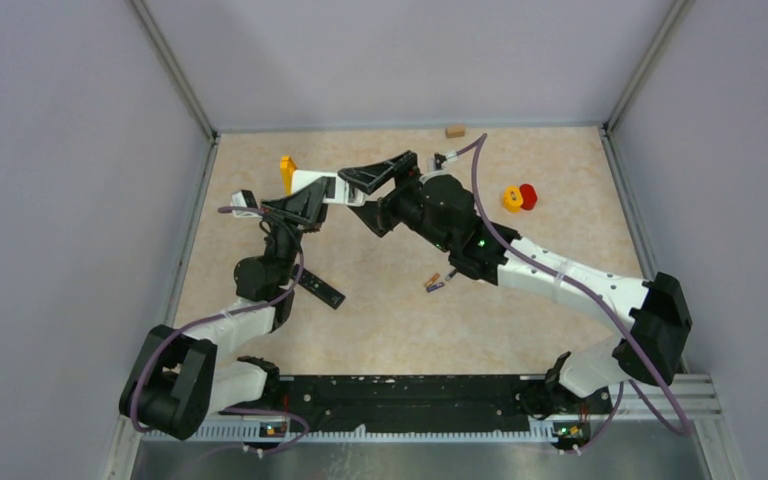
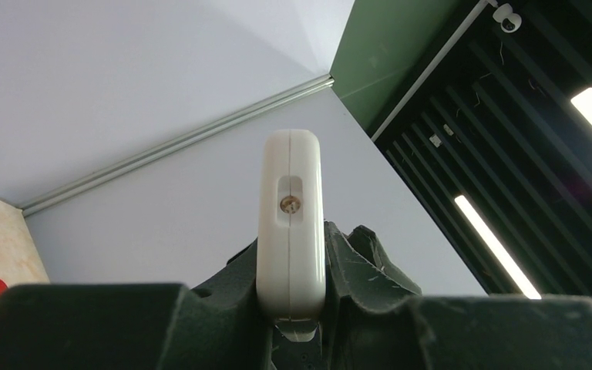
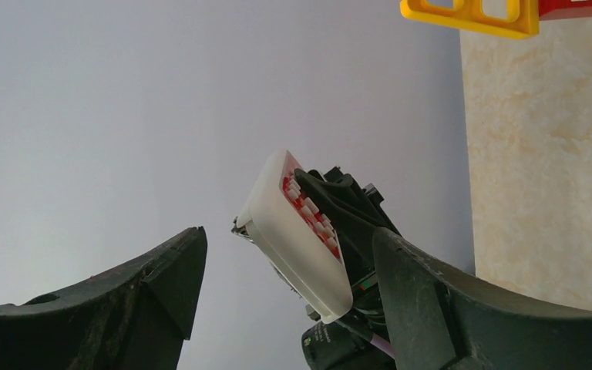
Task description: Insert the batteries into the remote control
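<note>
- Top external: left fingers (image 1: 305, 205) clamp remote (image 1: 335, 188), raised off desk (image 1: 520, 300).
- Right wrist: right fingers (image 3: 287, 239) wide, empty, near remote.
- Grab one of the batteries (image 1: 434, 283) lengthwise; hold remote steady.

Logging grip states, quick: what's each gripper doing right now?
Left gripper: closed on the remote control.
Right gripper: open, holding nothing.

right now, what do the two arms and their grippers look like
Both look alike: the left arm and right arm have white shells between bulky black joints. A purple-grey cable loops along each. A small green light glows on the right one. The fingers are black, wedge-shaped and scuffed.
</note>
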